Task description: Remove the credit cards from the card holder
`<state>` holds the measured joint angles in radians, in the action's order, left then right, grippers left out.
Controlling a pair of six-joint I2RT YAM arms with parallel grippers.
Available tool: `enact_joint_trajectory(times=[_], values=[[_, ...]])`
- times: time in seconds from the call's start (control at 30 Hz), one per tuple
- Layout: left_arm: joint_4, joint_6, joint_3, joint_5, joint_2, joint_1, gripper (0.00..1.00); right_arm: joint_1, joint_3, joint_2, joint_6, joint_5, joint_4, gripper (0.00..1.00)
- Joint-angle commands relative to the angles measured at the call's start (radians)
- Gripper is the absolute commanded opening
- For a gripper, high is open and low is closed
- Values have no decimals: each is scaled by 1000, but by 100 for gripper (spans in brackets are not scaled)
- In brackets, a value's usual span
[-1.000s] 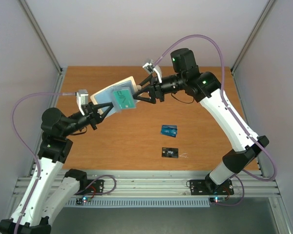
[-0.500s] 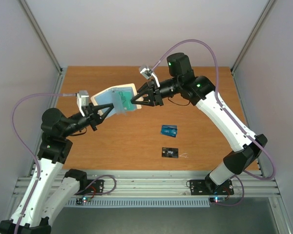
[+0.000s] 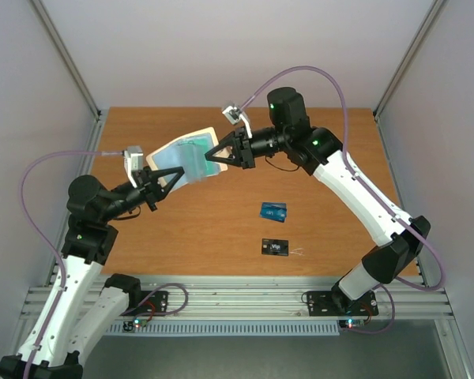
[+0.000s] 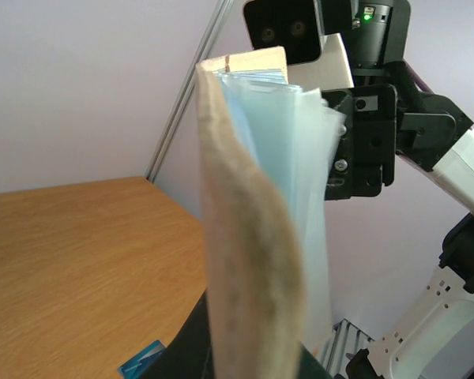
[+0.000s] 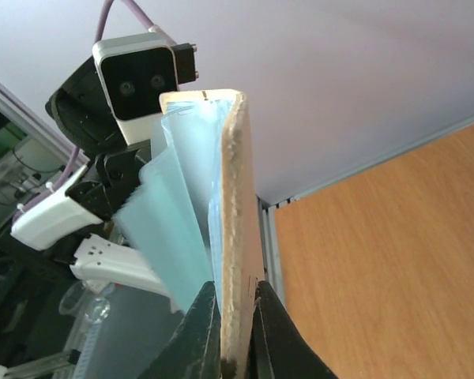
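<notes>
The card holder (image 3: 172, 151), pale grey-blue with a beige rim, hangs in the air between both arms, edge-on in each wrist view (image 4: 249, 237) (image 5: 238, 197). My left gripper (image 3: 159, 175) is shut on its lower left end. My right gripper (image 3: 209, 155) is shut on the opposite edge, one finger (image 5: 199, 332) on each side of the beige-rimmed panel. A teal-green credit card (image 3: 196, 160) lies inside the holder's right part, behind clear sleeves, and in the right wrist view these sleeves fan away just left of the jaws. A blue card (image 3: 273, 211) and a black card (image 3: 276, 247) lie flat on the table.
The wooden table (image 3: 306, 194) is walled by pale panels and metal posts. The blue card (image 4: 142, 359) shows low in the left wrist view. An aluminium rail (image 3: 245, 304) with the arm bases runs along the near edge.
My right gripper has moved left onto the holder's edge, and its jaws have gone from open to shut on that edge. The left arm has kept still with the holder.
</notes>
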<state>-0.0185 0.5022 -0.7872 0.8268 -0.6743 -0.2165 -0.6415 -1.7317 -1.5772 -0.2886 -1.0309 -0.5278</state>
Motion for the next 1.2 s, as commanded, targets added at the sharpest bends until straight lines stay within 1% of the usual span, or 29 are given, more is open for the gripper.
enact_joint_trajectory(times=[0.0, 0.03, 0.07, 0.1, 0.13, 0.17, 0.2, 0.23, 0.27, 0.33, 0.4, 0.43, 0.47, 0.5, 0.53, 0.57, 0.6, 0.63, 0.67, 0.7, 0.73, 0.83, 0.97, 1.03, 1.17], values=[[-57, 12, 8, -13, 6, -1, 0, -12, -14, 26, -6, 55, 7, 1], [-30, 13, 7, -50, 8, -1, 0, -10, -24, 30, -17, 105, -18, 1], [4, 7, 5, -109, 7, 1, 3, -4, -45, 31, -29, 172, -57, 1], [82, -2, 1, -192, 10, 1, 16, 1, -71, 27, -46, 268, -118, 1], [149, -16, -2, -302, 8, 5, 36, 4, -104, 20, -57, 388, -190, 1], [215, -35, -5, -410, 4, 12, 46, 5, -138, 10, -67, 543, -263, 1], [276, -51, -8, -519, -1, 16, 50, 4, -174, -6, -71, 685, -343, 1], [320, -79, -9, -591, -3, 20, 52, 2, -212, -24, -70, 857, -416, 1], [349, -108, -6, -629, -3, 23, 53, 1, -248, -58, -70, 1033, -499, 1], [356, -183, -5, -595, 8, 24, 54, -11, -322, -119, -73, 1336, -644, 1], [332, -185, 0, -536, 14, 23, 54, -41, -367, -172, -116, 1522, -726, 1], [309, -173, 5, -503, 14, 23, 52, -75, -380, -194, -147, 1593, -747, 1], [280, -154, 13, -464, 11, 24, 50, -96, -393, -216, -170, 1628, -760, 1], [254, -140, 19, -424, 9, 24, 47, -109, -410, -234, -180, 1609, -770, 1], [223, -116, 26, -380, 5, 24, 43, -113, -431, -242, -178, 1528, -771, 1], [188, -101, 31, -327, 3, 23, 38, -112, -435, -238, -170, 1425, -748, 1], [149, -81, 36, -277, 0, 25, 35, -113, -421, -227, -160, 1314, -713, 1], [103, -47, 44, -221, -4, 23, 33, -113, -404, -212, -157, 1161, -668, 1], [60, -26, 51, -171, -7, 22, 31, -113, -387, -199, -150, 1090, -625, 1], [14, 2, 57, -129, -9, 21, 30, -112, -374, -191, -139, 941, -585, 1], [-25, 20, 61, -97, -10, 19, 28, -111, -370, -187, -136, 847, -560, 1], [-52, 37, 62, -58, -13, 19, 25, -112, -359, -180, -122, 616, -489, 1], [-70, 44, 71, -46, -8, 19, 27, -110, -265, -118, -102, 396, -334, 1], [-47, 43, 72, -72, -5, 19, 30, -110, -220, -93, -96, 326, -267, 1], [-47, 37, 73, -73, -3, 19, 29, -110, -155, -60, -81, 205, -170, 1]])
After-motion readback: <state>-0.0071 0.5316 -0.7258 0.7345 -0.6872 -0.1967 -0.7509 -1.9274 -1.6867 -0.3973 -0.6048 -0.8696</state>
